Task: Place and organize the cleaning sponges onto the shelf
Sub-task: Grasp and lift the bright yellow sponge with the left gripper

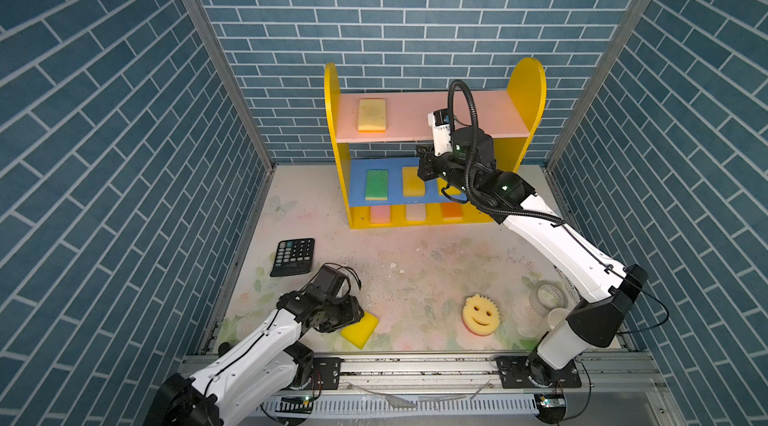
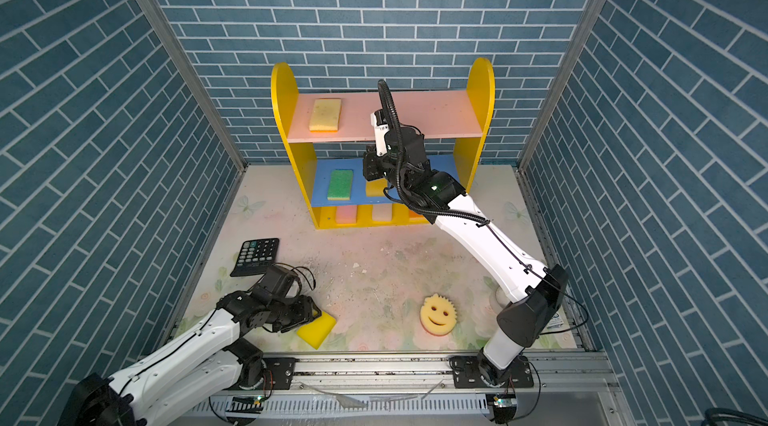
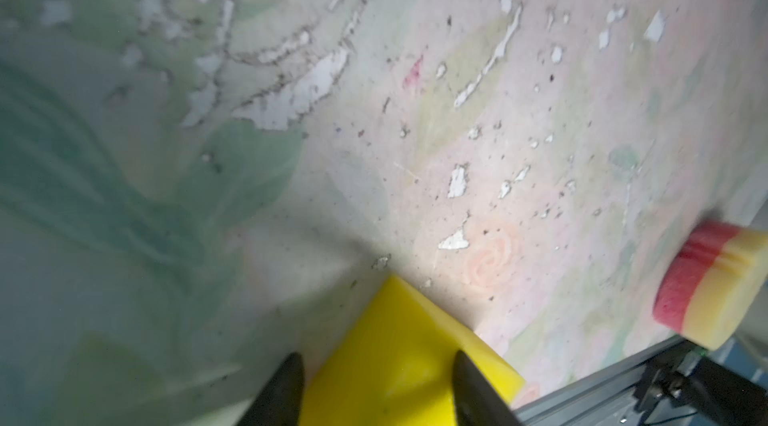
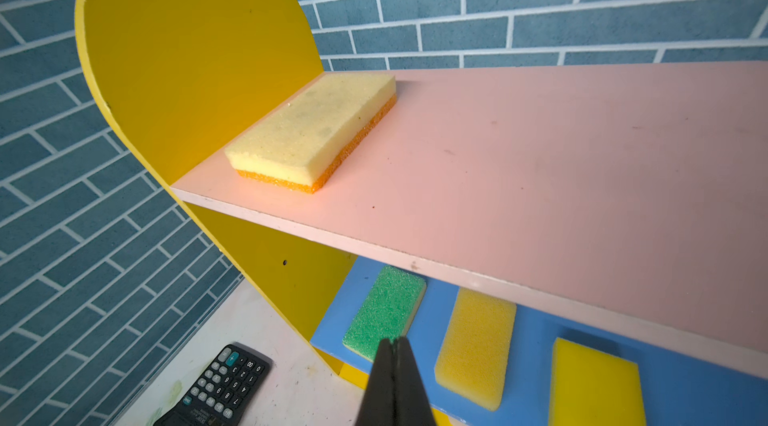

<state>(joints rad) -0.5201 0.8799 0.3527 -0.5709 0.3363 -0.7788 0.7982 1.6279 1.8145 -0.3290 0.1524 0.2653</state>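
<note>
Yellow sponge (image 3: 399, 378) straddled by left tool (image 3: 378, 355) for pickup, clamping unclear; right tool (image 4: 394, 355) pressed together, empty, parked by shelf (image 1: 525, 83).

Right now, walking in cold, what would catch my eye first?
The toy-bright shelf at the back, its yellow sides framing pink and blue boards dotted with sponges. Then the smiley-face sponge grinning on the flowery tabletop near the front, and at front left the left gripper straddling a yellow sponge.
</note>
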